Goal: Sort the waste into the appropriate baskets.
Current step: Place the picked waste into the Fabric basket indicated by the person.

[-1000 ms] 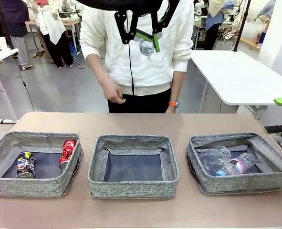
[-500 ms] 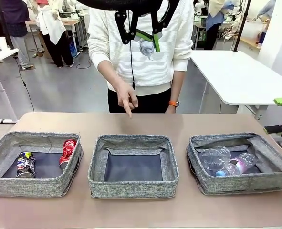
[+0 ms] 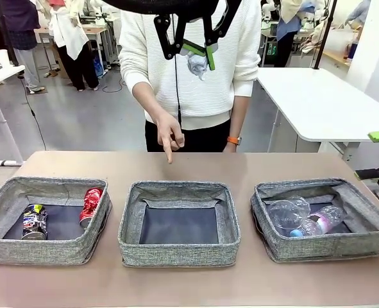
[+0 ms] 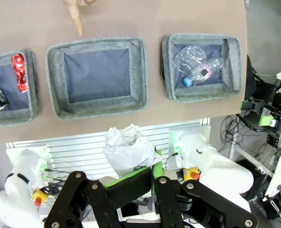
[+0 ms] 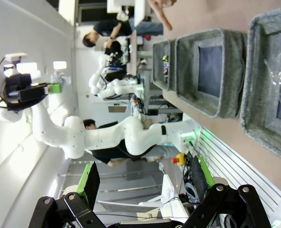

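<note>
Holding the paper ball clamped in the left gripper high above the middle basket, where the person's finger points, right gripper open and idle; next move, I'd judge: descend over that basket, release.

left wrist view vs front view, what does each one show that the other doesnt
Left wrist alone: the robot's white bases, seen below the table edge. Front alone: the person's white sweater and orange wristband. Both: the left gripper shut on the paper ball, the person's pointing hand, three baskets with the middle basket empty.
</note>
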`<state>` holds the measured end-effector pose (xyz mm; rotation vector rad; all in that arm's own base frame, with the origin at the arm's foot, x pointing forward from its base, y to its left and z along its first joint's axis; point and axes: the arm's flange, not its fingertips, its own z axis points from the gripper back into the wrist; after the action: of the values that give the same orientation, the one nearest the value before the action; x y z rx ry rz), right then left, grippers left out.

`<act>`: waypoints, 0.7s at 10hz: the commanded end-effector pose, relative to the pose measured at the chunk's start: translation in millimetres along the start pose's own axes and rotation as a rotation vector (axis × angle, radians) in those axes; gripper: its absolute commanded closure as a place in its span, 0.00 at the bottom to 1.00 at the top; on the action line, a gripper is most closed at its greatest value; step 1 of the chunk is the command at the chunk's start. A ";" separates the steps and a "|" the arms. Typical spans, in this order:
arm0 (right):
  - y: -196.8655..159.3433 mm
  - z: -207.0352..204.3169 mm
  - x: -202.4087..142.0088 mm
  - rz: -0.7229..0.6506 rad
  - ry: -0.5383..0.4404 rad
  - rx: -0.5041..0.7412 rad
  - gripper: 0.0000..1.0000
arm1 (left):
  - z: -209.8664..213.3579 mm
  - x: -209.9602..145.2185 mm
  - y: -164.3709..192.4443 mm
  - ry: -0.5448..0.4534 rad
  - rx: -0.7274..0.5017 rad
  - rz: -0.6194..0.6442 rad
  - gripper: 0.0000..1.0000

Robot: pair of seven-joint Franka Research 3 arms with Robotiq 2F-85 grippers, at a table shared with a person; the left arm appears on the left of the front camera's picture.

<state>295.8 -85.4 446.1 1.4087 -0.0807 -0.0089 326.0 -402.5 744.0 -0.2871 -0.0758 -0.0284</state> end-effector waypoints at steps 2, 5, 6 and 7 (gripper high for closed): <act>0.1 1.4 -1.6 0.016 0.006 0.008 0.00 | -23.6 1.5 9.6 -0.010 0.007 -0.024 1.00; 0.1 1.4 -1.6 0.016 0.006 0.008 0.00 | -122.3 2.7 42.0 0.113 -0.008 0.003 1.00; 0.1 1.4 -1.6 0.016 0.006 0.008 0.00 | -155.4 0.3 54.1 0.176 -0.020 0.041 1.00; 0.1 1.4 -1.6 0.016 0.006 0.008 0.00 | -187.4 1.1 64.2 0.199 0.028 0.091 1.00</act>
<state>295.7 -85.4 446.1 1.4089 -0.0806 -0.0089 353.1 -408.2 567.9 -0.2507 0.1050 0.0134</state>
